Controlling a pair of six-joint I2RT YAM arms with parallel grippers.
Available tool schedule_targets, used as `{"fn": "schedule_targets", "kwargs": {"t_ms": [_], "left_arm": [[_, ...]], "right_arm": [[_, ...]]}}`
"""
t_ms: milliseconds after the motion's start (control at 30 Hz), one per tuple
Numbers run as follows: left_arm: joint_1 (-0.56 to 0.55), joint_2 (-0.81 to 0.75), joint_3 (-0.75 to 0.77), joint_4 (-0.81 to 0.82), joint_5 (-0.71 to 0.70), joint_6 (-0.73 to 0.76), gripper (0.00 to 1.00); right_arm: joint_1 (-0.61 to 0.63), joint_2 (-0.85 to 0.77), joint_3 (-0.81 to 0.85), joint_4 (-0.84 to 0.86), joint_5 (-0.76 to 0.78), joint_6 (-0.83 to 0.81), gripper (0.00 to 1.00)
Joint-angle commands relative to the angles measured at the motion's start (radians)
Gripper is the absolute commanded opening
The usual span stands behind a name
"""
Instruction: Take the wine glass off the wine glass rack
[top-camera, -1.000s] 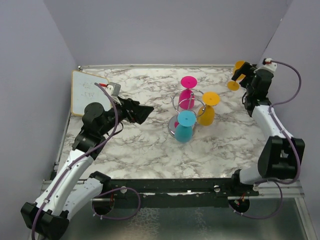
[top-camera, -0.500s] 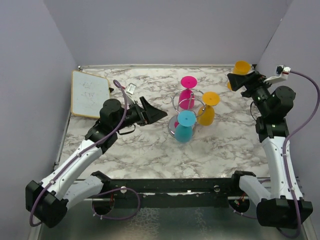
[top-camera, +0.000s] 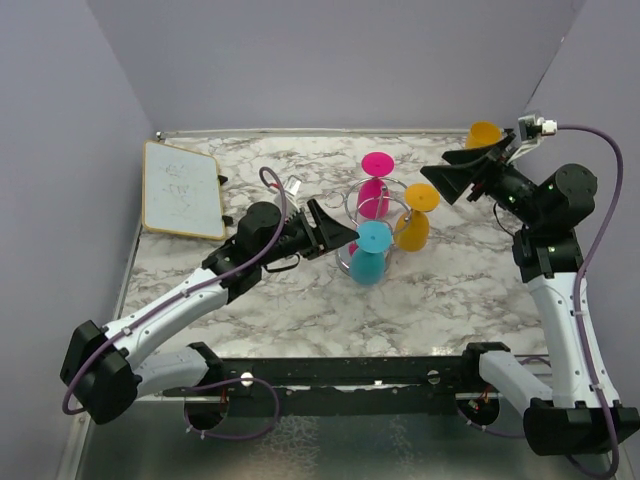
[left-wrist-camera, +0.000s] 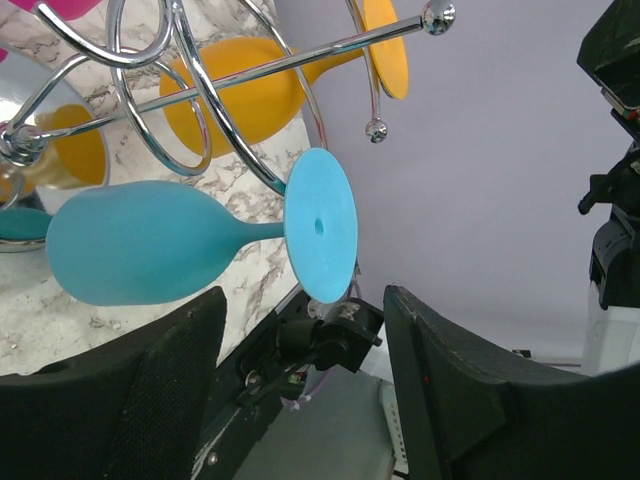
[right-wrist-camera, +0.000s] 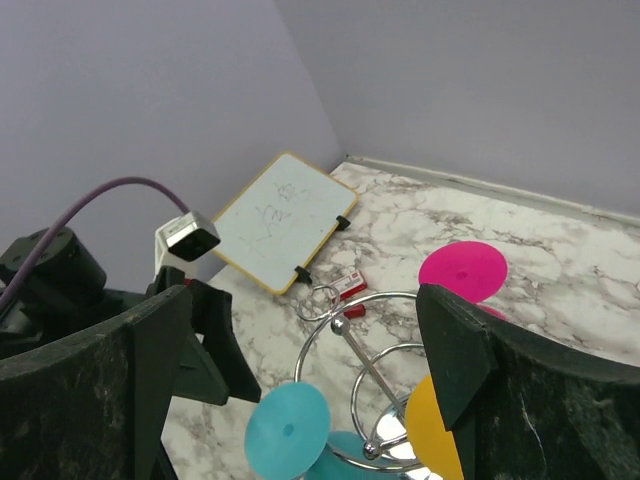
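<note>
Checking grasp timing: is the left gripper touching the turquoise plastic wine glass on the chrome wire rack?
Apart. In the left wrist view the left gripper is open, with a gap between both fingers and the turquoise wine glass.

I see a whiteboard (top-camera: 182, 188) propped up near the marble table's (top-camera: 450, 290) far left corner, faint scribbles on it; lilac walls (top-camera: 300, 60) behind.

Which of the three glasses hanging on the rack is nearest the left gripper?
The blue glass on the near side of the rack: the open left gripper sits right beside it, while the pink glass and the orange glass hang farther off.
</note>
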Motion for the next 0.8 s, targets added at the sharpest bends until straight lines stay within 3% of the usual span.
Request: {"fn": "schedule_targets", "kwargs": {"t_ms": [0,467,767], "left_arm": [[-0.012,0.052,0.053,0.049,-0.032,-0.03,0.6],[-0.014,0.131,0.1,0.062,-0.015,-0.06,0.37],[-0.014,0.15,0.096,0.06,0.019,-0.072,0.29]], "right_arm": [[0.027,-0.012,-0.023,0.024,-0.083,-0.034,0.95],[0.068,-0.022,-0.027,0.026,-0.05,-0.057,0.95],[0.075,-0.024,-0.026,0.022,-0.035,-0.06,0.95]]}}
